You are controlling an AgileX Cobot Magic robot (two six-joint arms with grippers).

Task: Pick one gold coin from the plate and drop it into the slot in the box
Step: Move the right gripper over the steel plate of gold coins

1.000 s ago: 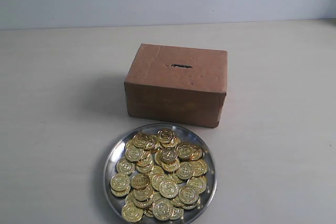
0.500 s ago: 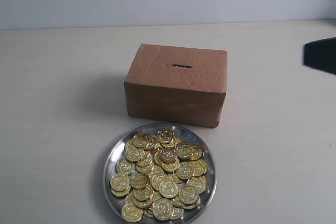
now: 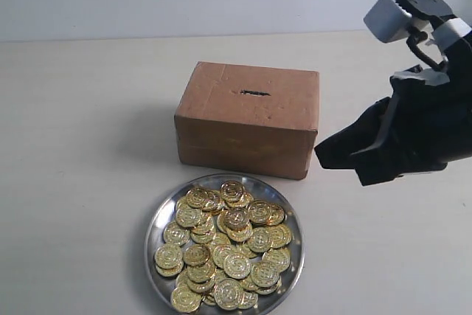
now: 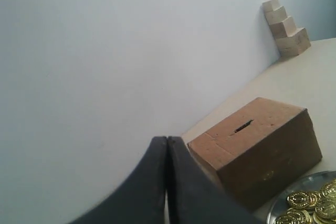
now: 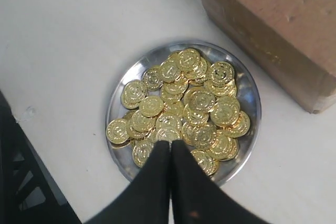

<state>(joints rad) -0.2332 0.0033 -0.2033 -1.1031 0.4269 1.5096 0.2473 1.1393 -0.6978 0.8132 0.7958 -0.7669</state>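
A round silver plate [image 3: 150, 235] heaped with several gold coins [image 3: 225, 245] lies near the table's front edge. Just behind it stands the brown cardboard box [image 3: 247, 134], with the dark slot [image 3: 255, 93] in its top face. My right gripper [image 3: 322, 154] is shut and empty, in the air to the right of the box and apart from it. In the right wrist view its tips [image 5: 170, 143] point at the near side of the plate [image 5: 253, 98] and its coins [image 5: 184, 108]. My left gripper [image 4: 167, 140] is shut and empty, away from the box [image 4: 262, 145] and slot [image 4: 242, 126].
The pale table [image 3: 81, 182] runs back to a plain wall. A stepped stack of wooden blocks [image 4: 286, 27] stands by the wall beyond the box. A black frame [image 5: 21, 182] shows at one corner of the right wrist view.
The right arm has come in from the right edge and moved left and down, toward the box's right side. Box, plate and coins have not moved.
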